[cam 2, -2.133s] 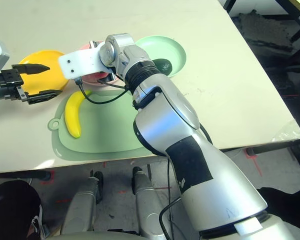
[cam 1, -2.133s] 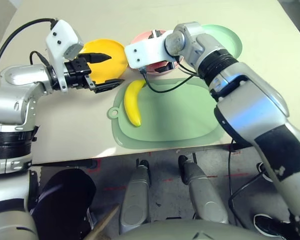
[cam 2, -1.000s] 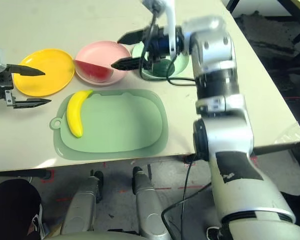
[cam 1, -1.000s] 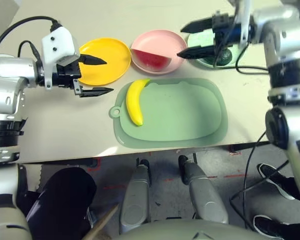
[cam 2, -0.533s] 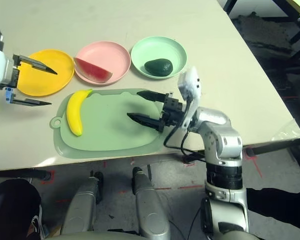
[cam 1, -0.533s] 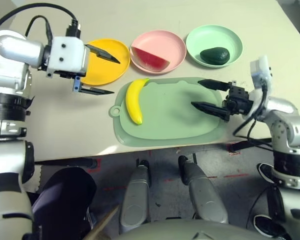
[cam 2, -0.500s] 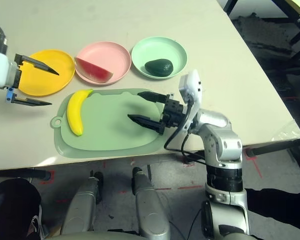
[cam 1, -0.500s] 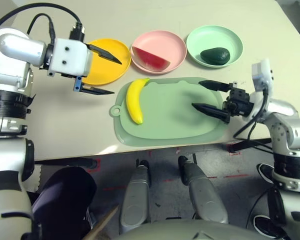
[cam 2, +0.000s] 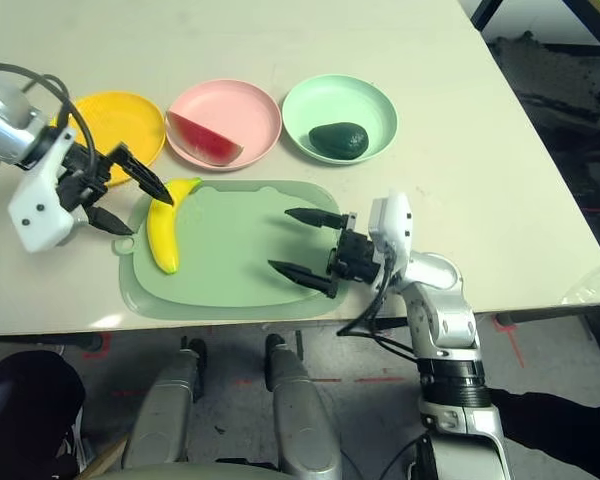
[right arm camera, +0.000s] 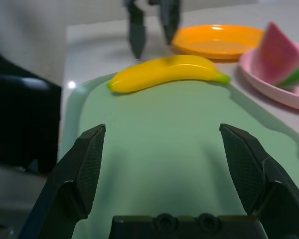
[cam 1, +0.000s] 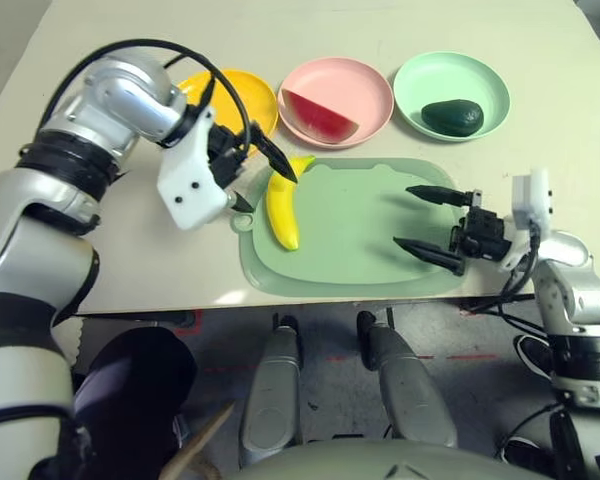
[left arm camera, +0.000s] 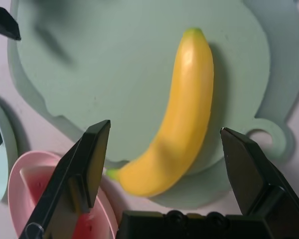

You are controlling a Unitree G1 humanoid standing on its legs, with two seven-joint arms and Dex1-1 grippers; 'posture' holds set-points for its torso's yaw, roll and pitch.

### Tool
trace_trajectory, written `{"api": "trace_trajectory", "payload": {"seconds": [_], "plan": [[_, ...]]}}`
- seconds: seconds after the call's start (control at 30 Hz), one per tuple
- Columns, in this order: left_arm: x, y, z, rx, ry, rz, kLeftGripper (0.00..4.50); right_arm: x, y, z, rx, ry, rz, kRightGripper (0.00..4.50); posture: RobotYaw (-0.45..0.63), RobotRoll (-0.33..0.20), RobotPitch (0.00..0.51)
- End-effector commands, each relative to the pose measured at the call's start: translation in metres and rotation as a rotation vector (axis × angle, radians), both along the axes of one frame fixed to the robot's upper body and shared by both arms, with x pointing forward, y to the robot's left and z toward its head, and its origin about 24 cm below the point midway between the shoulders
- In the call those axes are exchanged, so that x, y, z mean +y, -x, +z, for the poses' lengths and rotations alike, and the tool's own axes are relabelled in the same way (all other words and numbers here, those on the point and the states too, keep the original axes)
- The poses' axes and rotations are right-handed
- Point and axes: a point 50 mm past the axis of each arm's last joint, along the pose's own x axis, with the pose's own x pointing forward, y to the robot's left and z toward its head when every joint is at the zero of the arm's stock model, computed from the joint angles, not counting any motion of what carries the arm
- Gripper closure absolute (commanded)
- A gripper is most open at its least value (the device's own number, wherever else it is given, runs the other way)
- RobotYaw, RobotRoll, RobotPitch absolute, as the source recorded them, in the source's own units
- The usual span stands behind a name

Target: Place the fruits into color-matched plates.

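Banana (cam 2: 163, 232) is the one fruit left for us to place. It lies on the green mat (cam 2: 240, 255), near its looped corner, just beyond the tips of our left claw (cam 2: 141, 205). That claw stands wide open with nothing in its hold; its wrist view has the banana ahead, in line with the space between the fingers.

Two fruits look done. We have the watermelon (cam 1: 320, 118) in the pink plate (cam 1: 337, 80) and the avocado (cam 1: 452, 118) in the mint plate (cam 1: 485, 80), both past the far side of our right claw (cam 1: 412, 218). That one is wide open too, empty, over the mat's end away from the banana.

Yellow plate (cam 2: 130, 125), bare as far as we can see, sits just beyond our left claw, partly behind it. So we judge the job about two thirds through: we still need to close the left claw on the banana, lift it and set it down there.
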Motion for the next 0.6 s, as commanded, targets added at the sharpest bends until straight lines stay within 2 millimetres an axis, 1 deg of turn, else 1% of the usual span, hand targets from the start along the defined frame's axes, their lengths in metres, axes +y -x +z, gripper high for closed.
{"api": "trace_trajectory", "payload": {"seconds": [0.03, 0.2, 0.47, 0.6], "plan": [[-0.003, -0.003, 0.002, 0.002, -0.016, 0.006, 0.0, 0.002, 0.007, -0.004, -0.027, 0.018, 0.053, 0.01, -0.05, 0.0, 0.354], [-0.01, -0.002, -0.002, 0.029, -0.057, -0.017, 0.0, 0.002, 0.007, -0.004, -0.033, 0.021, 0.048, 0.01, -0.05, 0.0, 0.354], [-0.021, 0.0, -0.014, 0.05, -0.189, -0.086, 0.0, 0.006, 0.002, 0.001, -0.031, 0.018, 0.033, 0.01, -0.06, 0.0, 0.349], [-0.023, -0.005, -0.019, 0.046, -0.248, -0.072, 0.0, 0.01, 0.003, 0.002, -0.033, 0.017, 0.041, 0.01, -0.07, 0.0, 0.352]]}}
